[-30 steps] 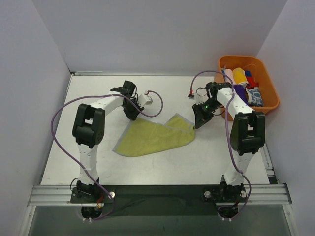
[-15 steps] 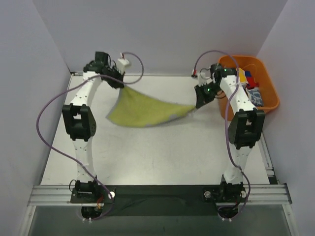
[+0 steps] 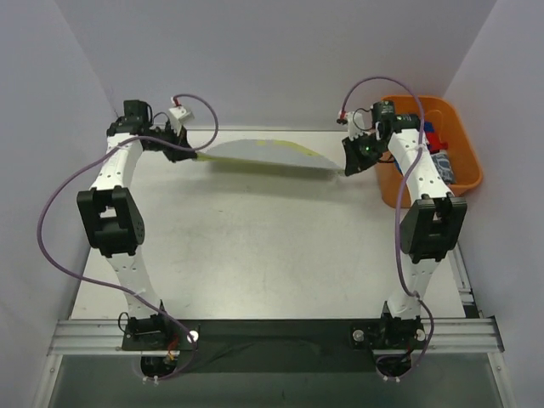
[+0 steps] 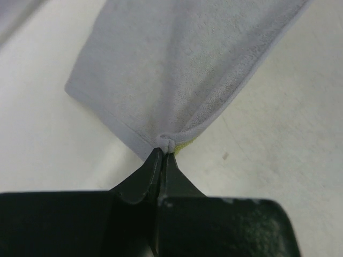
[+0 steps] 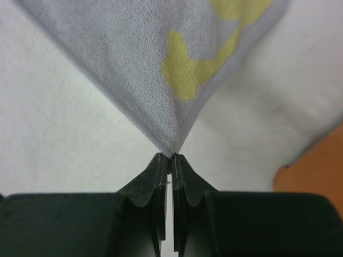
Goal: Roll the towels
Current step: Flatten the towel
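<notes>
Yellow-green towel (image 3: 255,153) clamped by left fingers (image 4: 142,179) and right fingers (image 5: 153,179).

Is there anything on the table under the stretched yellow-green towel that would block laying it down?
Nothing visible does. The left gripper and right gripper each pinch one corner of the towel, and the table below it is bare. The orange basket stands to the right, not under it.
</notes>
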Controlling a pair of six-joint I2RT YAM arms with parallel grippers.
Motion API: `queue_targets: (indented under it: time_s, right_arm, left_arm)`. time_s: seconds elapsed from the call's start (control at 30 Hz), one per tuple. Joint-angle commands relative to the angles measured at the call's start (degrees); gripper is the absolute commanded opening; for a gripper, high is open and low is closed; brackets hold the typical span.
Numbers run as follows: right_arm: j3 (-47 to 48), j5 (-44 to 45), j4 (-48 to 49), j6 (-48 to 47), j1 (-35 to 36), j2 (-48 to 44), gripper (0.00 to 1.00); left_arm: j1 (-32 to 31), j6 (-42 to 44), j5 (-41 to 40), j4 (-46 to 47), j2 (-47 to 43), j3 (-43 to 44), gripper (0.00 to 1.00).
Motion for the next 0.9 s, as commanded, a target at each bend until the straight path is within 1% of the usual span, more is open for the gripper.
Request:
queue_targets:
  time_s: [0.0, 0.03, 0.07, 0.1, 0.13, 0.17, 0.2, 0.27, 0.3, 0.37, 0.4, 0.43, 0.47, 0.5, 0.53, 0.6, 0.63, 0.67, 0.7, 0.73, 0.77, 0.8, 0.83, 0.87]
  right_arm:
    - [-12.1, 1.7, -2.7, -3.9, 2.9, -4.1, 0.0]
    - [-15.1, 2.3, -1.7, -4.4, 3.8, -4.7, 0.0]
    - [-17.8, 2.9, -1.2, -5.2, 4.4, -5.9, 0.0]
    - [-20.2, 4.3, -0.6, -6.8, 5.8, -6.7, 0.0]
    - [-25.2, 5.0, 0.5, -7.8, 6.2, -7.1, 0.0]
    - [-27.2, 5.4, 0.8, -8.4, 6.6, -8.1, 0.0]
    - [-29.1, 5.9, 1.0, -9.0, 7.2, -8.5, 0.0]
    - [-33.4, 6.1, 0.7, -9.9, 7.5, -9.4, 0.0]
    - [-34.7, 6.3, 0.6, -10.5, 7.8, -9.7, 0.01]
    - [-37.5, 6.6, -1.7, -13.0, 8.0, -11.4, 0.17]
    - [-38.1, 6.7, -2.5, -13.5, 8.0, -12.2, 0.32]
    - [-38.5, 6.5, -4.1, -13.7, 7.8, -13.2, 0.4]
    - [-38.3, 6.2, -5.0, -13.8, 7.6, -15.3, 0.48]
    - [-37.7, 5.9, -6.3, -13.8, 7.4, -16.5, 0.64]
    - [-36.8, 5.5, -6.6, -13.5, 7.0, -17.4, 0.68]
    - [-32.0, 4.0, -7.8, -12.1, 6.4, -18.0, 0.68]
    - [-30.1, 2.5, -8.4, -11.3, 5.6, -16.5, 0.68]
    - [-27.8, 1.7, -8.6, -9.2, 5.4, -15.3, 0.68]
    - [-24.3, 1.0, -8.8, -7.8, 5.2, -13.8, 0.64]
    - [-22.3, 0.7, -8.7, -6.7, 5.2, -12.2, 0.61]
    - [-20.9, 0.5, -8.8, -5.3, 5.3, -8.7, 0.58]
    - [-18.5, 0.6, -8.8, -3.0, 5.5, -7.1, 0.51]
    - [-17.6, 0.5, -8.9, -1.7, 5.6, -5.5, 0.47]
    - [-17.0, 0.4, -8.8, -0.7, 5.9, -3.3, 0.44]
  left_arm:
    - [0.8, 15.7, 4.0, -1.0, -8.4, -16.9, 0.0]
    - [0.6, 20.3, 2.7, -1.1, -10.6, -20.9, 0.0]
    - [0.7, 22.4, 1.9, -1.3, -11.6, -26.8, 0.0]
    - [0.7, 26.2, 1.0, -1.9, -13.1, -29.8, 0.0]
    - [0.8, 28.4, 0.2, -2.7, -13.7, -32.1, 0.0]
    - [0.8, 30.7, -1.3, -3.9, -14.1, -34.0, 0.0]
    - [0.8, 35.5, -2.0, -6.2, -15.1, -37.7, 0.0]
    - [0.8, 38.8, -3.9, -8.0, -16.1, -40.7, 0.0]
    - [0.9, 41.5, -4.3, -10.7, -17.0, -42.3, 0.07]
    - [1.5, 44.0, -6.1, -14.7, -18.0, -43.0, 0.21]
    - [2.1, 45.3, -6.3, -18.6, -19.2, -43.0, 0.27]
    - [3.1, 45.7, -6.0, -20.4, -19.7, -42.7, 0.41]
    - [4.9, 46.2, -5.7, -22.2, -20.3, -42.2, 0.48]
    - [5.8, 47.5, -5.4, -26.4, -20.7, -41.3, 0.55]
    - [6.2, 48.0, -5.5, -28.1, -20.5, -39.1, 0.69]
    - [6.7, 48.3, -5.3, -32.1, -19.5, -36.0, 0.71]
    - [6.8, 47.3, -4.7, -32.7, -18.7, -32.8, 0.71]
    - [6.7, 45.8, -3.7, -32.5, -18.0, -31.6, 0.71]
    - [6.1, 40.8, -2.1, -31.1, -16.1, -30.3, 0.7]
    - [5.3, 37.7, -0.3, -30.0, -14.9, -28.9, 0.67]
    - [4.3, 33.6, -0.4, -28.3, -13.9, -27.6, 0.6]
    - [1.7, 24.4, -1.3, -22.7, -12.5, -27.4, 0.55]
    - [0.4, 20.2, -4.2, -20.0, -11.8, -27.4, 0.51]
    - [-0.6, 17.3, -5.0, -17.8, -11.7, -28.1, 0.48]
